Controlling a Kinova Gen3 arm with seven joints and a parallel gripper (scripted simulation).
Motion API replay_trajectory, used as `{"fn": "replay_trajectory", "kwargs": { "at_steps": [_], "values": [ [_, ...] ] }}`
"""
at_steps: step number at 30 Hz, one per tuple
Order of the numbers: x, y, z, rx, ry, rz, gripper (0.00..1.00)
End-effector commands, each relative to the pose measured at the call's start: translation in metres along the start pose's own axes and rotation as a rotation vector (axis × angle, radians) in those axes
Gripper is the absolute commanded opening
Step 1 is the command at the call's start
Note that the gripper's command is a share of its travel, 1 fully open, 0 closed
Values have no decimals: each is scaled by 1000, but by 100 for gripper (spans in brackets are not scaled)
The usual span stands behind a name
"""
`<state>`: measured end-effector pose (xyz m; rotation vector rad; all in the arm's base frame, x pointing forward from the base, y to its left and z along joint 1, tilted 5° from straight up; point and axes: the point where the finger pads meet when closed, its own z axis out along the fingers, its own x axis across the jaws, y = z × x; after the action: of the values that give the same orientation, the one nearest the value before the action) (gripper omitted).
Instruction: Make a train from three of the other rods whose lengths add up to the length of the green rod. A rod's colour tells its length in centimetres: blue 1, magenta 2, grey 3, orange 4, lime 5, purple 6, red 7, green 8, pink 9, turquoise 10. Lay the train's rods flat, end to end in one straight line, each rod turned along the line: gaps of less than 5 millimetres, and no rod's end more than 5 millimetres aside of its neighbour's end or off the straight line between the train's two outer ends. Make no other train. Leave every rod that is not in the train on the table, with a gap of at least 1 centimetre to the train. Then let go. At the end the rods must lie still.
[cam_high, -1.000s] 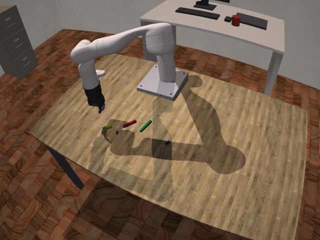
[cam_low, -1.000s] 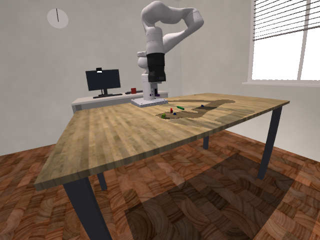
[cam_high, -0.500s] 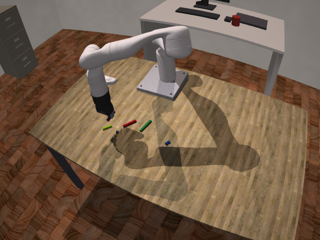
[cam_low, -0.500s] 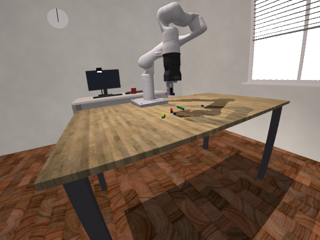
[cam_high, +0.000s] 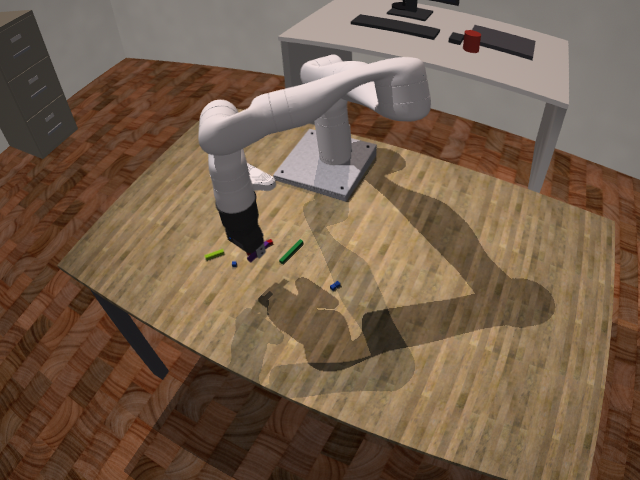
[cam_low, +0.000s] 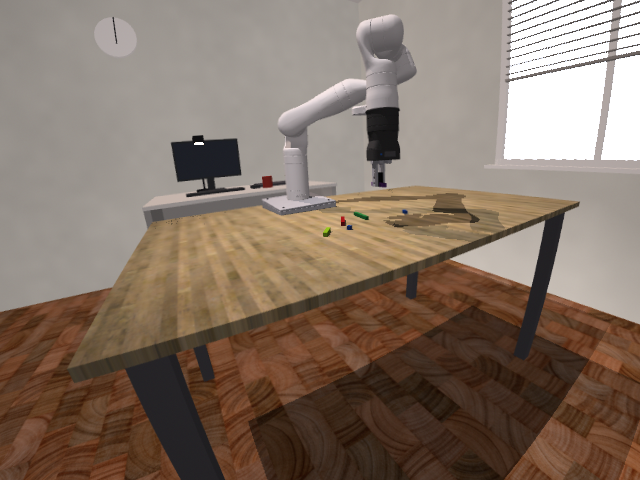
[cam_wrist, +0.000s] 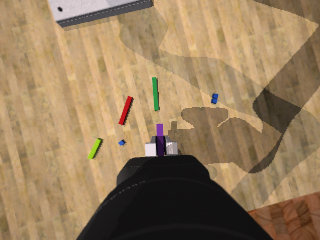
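You are late in the job, as I judge it: the hand (cam_wrist: 160, 146) grips the purple rod (cam_wrist: 160, 131) high above the worktop (cam_high: 465, 330), while the green rod (cam_wrist: 155, 93), red rod (cam_wrist: 125, 110), lime rod (cam_wrist: 94, 148) and three small blue rods (cam_wrist: 214, 98) (cam_wrist: 121, 142) lie on it, two of the blue ones end to end, so the train is started. The worktop is pale planked wood crossed by the arm's shadows, standing on patterned wood floor in a room with a filing cabinet (cam_high: 31, 82), a desk (cam_high: 516, 72) and a window (cam_low: 563, 82).
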<state>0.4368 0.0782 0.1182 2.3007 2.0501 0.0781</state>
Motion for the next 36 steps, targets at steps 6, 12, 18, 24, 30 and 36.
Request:
{"fn": "replay_trajectory", "kwargs": {
  "at_steps": [6,12,18,24,30,36],
  "values": [
    [59,-15,1,0,-7,86,24],
    [93,-27,1,-1,-7,164,24],
    [109,-34,1,-1,-8,201,24],
    [123,-41,1,-2,-8,236,24],
    [129,-43,1,-2,-8,248,24],
    [129,-43,1,-2,-8,249,24]
  ]
}}
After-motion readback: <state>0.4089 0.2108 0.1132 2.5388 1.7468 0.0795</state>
